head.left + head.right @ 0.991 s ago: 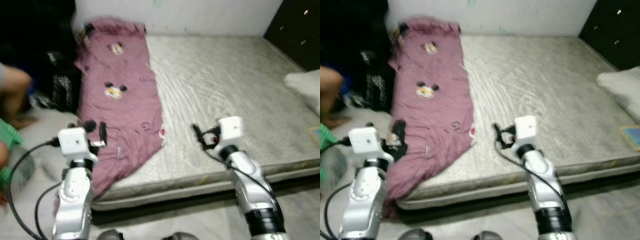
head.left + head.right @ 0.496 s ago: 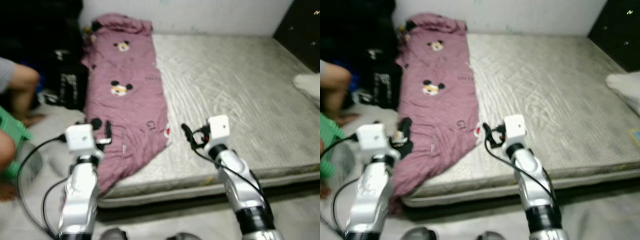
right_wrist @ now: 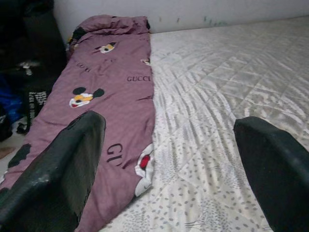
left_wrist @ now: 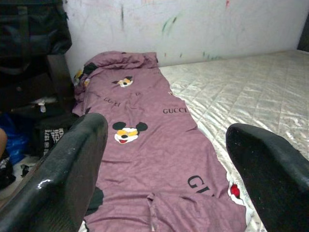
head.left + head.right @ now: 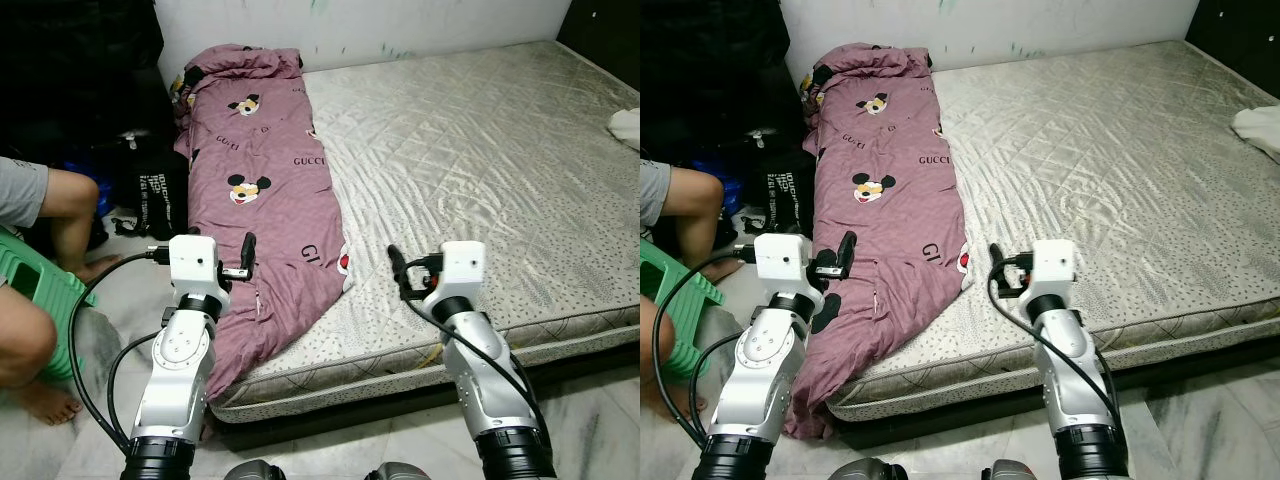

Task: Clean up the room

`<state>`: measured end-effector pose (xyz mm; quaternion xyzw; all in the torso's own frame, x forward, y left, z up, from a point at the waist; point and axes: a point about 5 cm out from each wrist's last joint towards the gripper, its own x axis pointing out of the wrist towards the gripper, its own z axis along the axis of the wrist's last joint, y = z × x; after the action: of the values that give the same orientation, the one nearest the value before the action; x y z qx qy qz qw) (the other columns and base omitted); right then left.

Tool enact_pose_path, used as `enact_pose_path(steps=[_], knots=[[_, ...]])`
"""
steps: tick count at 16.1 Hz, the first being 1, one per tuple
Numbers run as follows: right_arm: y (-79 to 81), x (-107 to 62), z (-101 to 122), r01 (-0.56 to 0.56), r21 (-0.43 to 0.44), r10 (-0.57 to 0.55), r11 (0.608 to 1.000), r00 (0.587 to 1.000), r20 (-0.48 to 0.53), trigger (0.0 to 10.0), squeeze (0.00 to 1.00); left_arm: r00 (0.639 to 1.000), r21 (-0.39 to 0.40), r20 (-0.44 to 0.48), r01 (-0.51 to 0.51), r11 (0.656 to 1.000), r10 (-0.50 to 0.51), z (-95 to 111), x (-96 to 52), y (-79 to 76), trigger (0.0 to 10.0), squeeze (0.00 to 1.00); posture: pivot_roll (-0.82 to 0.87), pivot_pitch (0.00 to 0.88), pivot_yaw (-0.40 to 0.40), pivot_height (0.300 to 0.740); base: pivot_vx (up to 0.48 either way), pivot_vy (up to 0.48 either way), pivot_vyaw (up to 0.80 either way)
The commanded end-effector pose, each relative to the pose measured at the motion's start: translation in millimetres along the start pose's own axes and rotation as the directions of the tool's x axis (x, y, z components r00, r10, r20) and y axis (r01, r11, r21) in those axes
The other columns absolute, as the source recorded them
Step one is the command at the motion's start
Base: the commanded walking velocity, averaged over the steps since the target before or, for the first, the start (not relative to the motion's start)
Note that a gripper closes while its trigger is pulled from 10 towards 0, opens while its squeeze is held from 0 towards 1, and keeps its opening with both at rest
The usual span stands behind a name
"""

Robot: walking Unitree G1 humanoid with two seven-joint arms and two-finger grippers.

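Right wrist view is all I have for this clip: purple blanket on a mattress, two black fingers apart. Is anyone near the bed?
Observer: Yes. A person sits on a green stool by the bed's left side.
Operator: Where is the left gripper?
Observer: The left gripper hangs open over the blanket's near left edge, not touching it.
Operator: Anything else on the mattress?
Observer: A white cloth lies at the mattress's far right edge.
Operator: And beside the bed on the left?
Observer: A black bag with white print stands on the floor against the blanket's side.
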<state>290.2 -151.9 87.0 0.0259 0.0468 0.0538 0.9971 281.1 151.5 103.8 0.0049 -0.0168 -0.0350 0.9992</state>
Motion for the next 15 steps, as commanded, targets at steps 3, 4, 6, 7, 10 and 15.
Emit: enact_pose_path(steps=[3, 4, 6, 7, 10, 15], knots=[[10.8, 11.4, 7.7, -0.033, 0.021, 0.032, 0.999, 0.999, 0.011, 10.0, 0.0, 0.999, -0.036, -0.024, -0.04, 0.999, 0.04, -3.0, -2.7, 10.7, 10.0, 0.0, -0.11, 0.0, 0.034, 0.74, 0.0, 0.291, -0.53], [12.4, 13.1, 8.5, -0.042, 0.02, 0.041, 0.999, 0.999, 0.012, 10.0, 0.0, 0.998, -0.042, -0.022, -0.062, 0.997, 0.061, -2.3, -2.9, 13.3, 10.0, 0.0, -0.11, 0.0, 0.027, 0.74, 0.0, 0.48, 0.0], [15.6, 15.3, 8.9, -0.063, 0.009, 0.063, 0.998, 0.998, 0.006, 10.0, 0.0, 0.996, -0.045, -0.018, -0.085, 0.995, 0.085, -1.3, -4.7, 15.8, 10.0, 0.0, -0.1, 0.0, 0.011, 0.74, 0.0, 0.48, 0.0], [15.4, 15.6, 9.0, -0.064, 0.008, 0.064, 0.998, 0.998, 0.005, 10.0, 0.0, 0.996, -0.046, -0.017, -0.088, 0.995, 0.087, -1.1, -5.2, 15.7, 10.0, 0.0, -0.1, 0.0, 0.008, 0.74, 0.0, 0.48, 0.0], [13.3, 15.9, 8.5, -0.058, -0.007, 0.058, 0.998, 0.998, 0.0, 10.0, 0.0, 0.996, -0.06, -0.011, -0.094, 0.994, 0.094, 0.0, -5.8, 14.2, 10.0, 0.0, -0.11, 0.0, 0.009, 0.74, 0.0, 0.241, 0.0], [10.2, 15.4, 9.4, -0.043, -0.021, 0.043, 0.999, 0.999, 0.007, 10.0, 0.0, 0.998, -0.072, -0.005, -0.062, 0.995, 0.062, 0.9, -4.0, 9.4, 10.0, 0.0, -0.12, 0.0, 0.012, 0.74, 0.0, 0.0, 0.0]])
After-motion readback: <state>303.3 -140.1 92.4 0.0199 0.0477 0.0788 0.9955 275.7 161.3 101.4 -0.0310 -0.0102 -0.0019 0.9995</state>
